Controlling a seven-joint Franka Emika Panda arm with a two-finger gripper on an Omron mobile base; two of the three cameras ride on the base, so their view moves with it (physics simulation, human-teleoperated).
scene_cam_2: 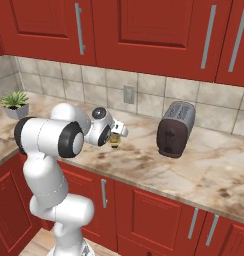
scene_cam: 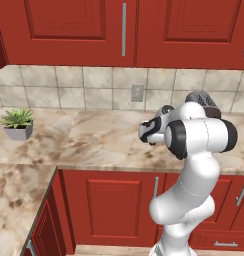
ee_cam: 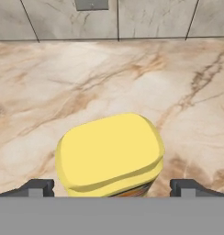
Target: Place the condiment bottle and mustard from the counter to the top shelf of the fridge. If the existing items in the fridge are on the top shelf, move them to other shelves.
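Fingers [ee_cam: 40, 187] stand spread wide, one on each side of the mustard [ee_cam: 110, 153], grasping nothing yet. It sits upright mid-surface [ee_cam: 187, 92], back from the front edge, left of the toaster [scene_cam_2: 176, 129]. Squat, rigid plastic, likely light and a bit slick; squeezing its flatter sides below the lid looks safest, since the rounded top may slip.

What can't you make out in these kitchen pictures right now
- Mustard: hand view cuts off its lower body and label; in the right base view, a sliver shows behind the gripper.
- Toaster: mostly hidden behind the arm in the left base view.
- Wall outlet: cut by the hand view's top edge.
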